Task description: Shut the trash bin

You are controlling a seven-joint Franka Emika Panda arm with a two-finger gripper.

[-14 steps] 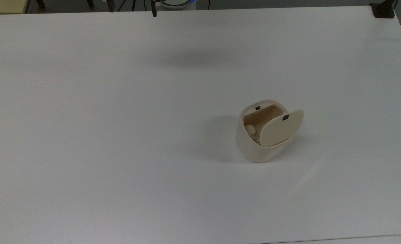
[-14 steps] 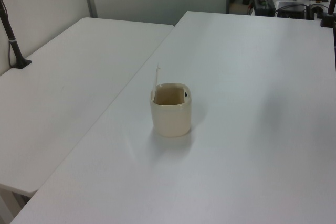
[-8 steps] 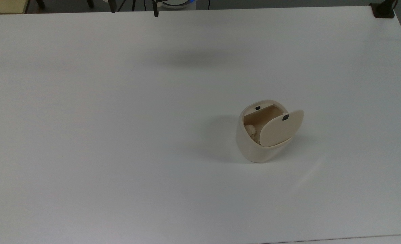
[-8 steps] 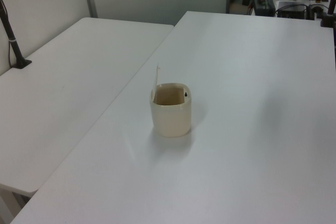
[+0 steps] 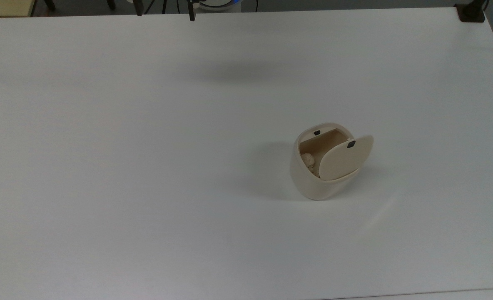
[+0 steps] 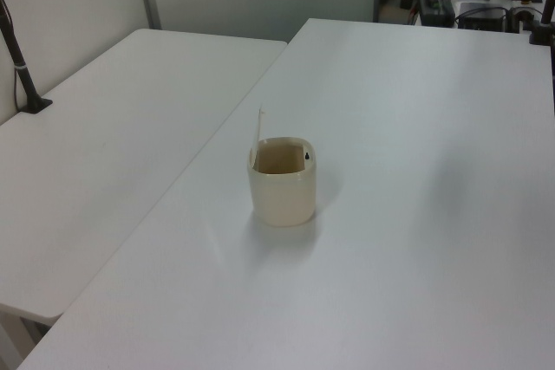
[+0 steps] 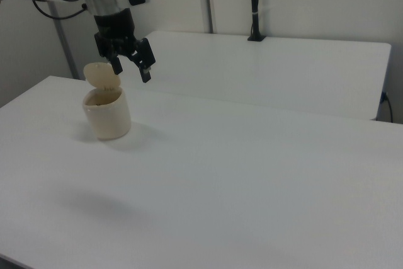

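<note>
Not done yet. Trash bin point(image 5: 313, 175) standing on the white tabletop point(image 5: 146, 166), a bit right of the middle in the top view, near the middle in the left view point(image 6: 282, 184), and at the left side in the right view point(image 7: 107, 114). Lid point(image 5: 345, 157) still up, standing almost straight on its hinge at the bin's right edge in the top view, thin like a stick in the left view point(image 6: 258, 127). Small black latch mark point(image 5: 351, 144) showing on the lid, and another small black bit point(image 5: 317, 132) on the far rim. Inside wide open, with a little crumpled lump point(image 5: 308, 160) down in it.

End effector point(image 7: 133, 68) hanging in the upper left of the right view, up above the tabletop, just to the right of the raised lid point(image 7: 102, 75) and not touching it as far as can be told. Fingers point(image 7: 146, 67) spread apart, nothing between them.

Left to do, most likely: get to the lid, push it over and down, flat onto the rim. Whole closing step still ahead.
</note>
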